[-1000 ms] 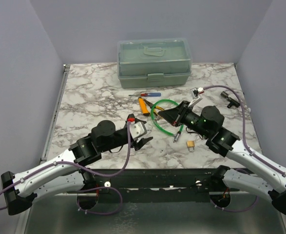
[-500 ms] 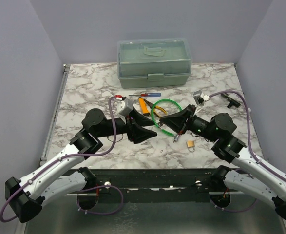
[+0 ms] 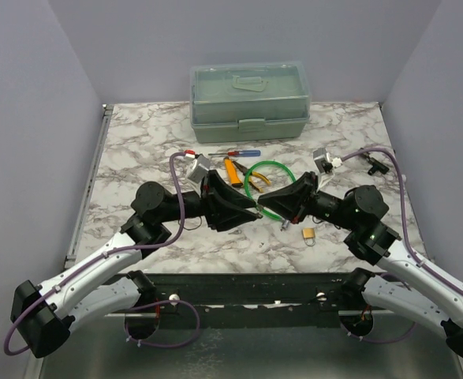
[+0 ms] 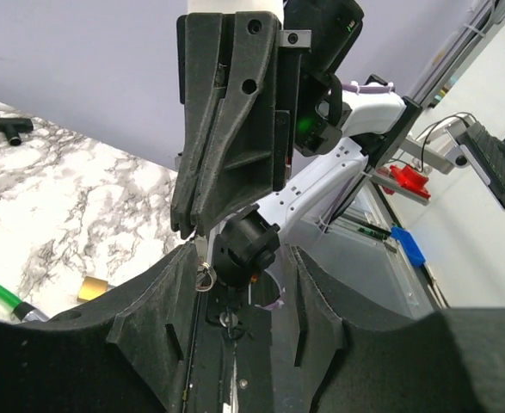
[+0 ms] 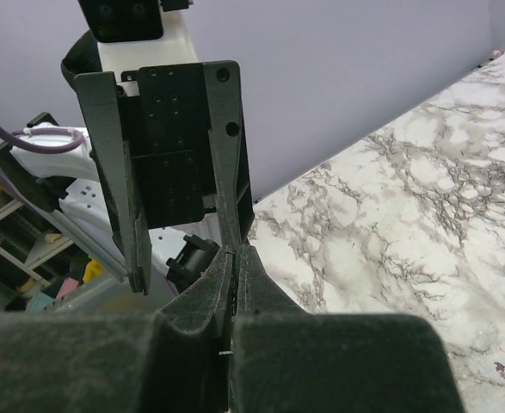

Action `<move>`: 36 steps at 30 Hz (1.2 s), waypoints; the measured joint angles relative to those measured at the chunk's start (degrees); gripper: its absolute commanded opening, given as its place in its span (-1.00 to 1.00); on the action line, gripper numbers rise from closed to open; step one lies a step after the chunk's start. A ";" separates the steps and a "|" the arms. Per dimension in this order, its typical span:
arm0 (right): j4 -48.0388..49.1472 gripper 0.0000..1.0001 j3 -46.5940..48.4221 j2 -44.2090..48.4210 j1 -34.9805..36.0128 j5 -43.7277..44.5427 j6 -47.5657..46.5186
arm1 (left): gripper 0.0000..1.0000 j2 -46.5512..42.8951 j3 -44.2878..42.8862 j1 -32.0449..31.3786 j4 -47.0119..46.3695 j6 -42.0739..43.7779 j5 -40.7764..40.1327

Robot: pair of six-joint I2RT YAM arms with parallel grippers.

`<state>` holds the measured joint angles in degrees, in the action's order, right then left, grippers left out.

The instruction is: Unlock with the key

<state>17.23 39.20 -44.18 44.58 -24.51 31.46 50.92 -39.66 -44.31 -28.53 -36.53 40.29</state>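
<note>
Above the marble table (image 3: 136,150) my two grippers meet tip to tip. My right gripper (image 3: 263,204) (image 5: 235,251) is shut, and the key (image 4: 202,275) shows as a small silver glint with a wire ring hanging at its tip (image 4: 187,234). My left gripper (image 3: 254,212) (image 4: 239,258) is open. The tip of its left finger is at the right gripper's tip, and the key lies against the inner face of its left finger (image 4: 162,292). The brass padlock (image 3: 309,234) (image 4: 91,289) lies on the table below the right gripper, apart from both.
A green cable loop (image 3: 269,167) lies just behind the grippers. An orange-handled tool (image 3: 233,170) and a red-and-blue screwdriver (image 3: 235,153) lie beside it. A closed grey-green toolbox (image 3: 249,101) stands at the back. A small black fitting (image 3: 371,160) lies at the far right.
My left arm has swung right and forward until its gripper met the right gripper's tip, and its jaws have narrowed. The right gripper has moved slightly up and back and stayed shut.
</note>
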 measured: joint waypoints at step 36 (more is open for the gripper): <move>4.09 -0.99 0.02 -2.08 0.00 -1.92 1.53 | -0.49 1.20 2.97 0.07 -2.84 -3.21 -4.90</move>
<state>21.32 39.22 -46.26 44.58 -26.44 32.99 52.12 -36.69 -44.25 -31.38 -39.75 35.40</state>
